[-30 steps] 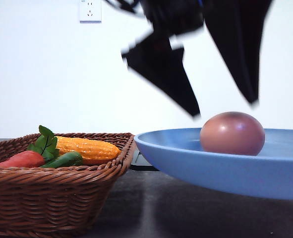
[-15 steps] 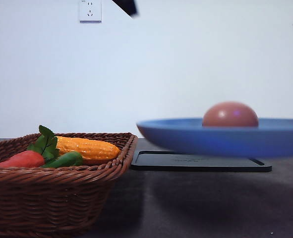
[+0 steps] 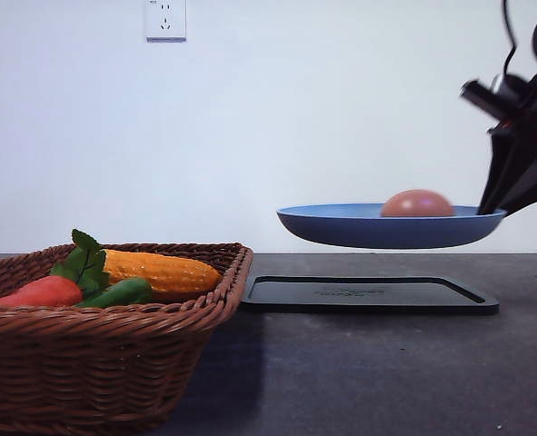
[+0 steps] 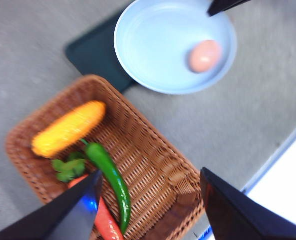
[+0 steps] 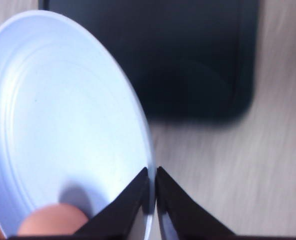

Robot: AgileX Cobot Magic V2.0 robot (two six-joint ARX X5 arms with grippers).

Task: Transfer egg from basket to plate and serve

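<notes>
At right of the front frame we pinch our right gripper onto the rim of the round light-blue plate, holding it above the flat black rectangular tray. The small pinkish-brown egg lies on it. Our left gripper hangs wide open over the brown woven wicker basket.

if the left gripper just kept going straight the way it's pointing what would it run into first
Probably the basket: the open left gripper points down at its bare woven floor, beside the green pepper. Depth is uncertain.

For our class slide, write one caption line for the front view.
Right gripper carries the plate with the egg above the tray.
</notes>
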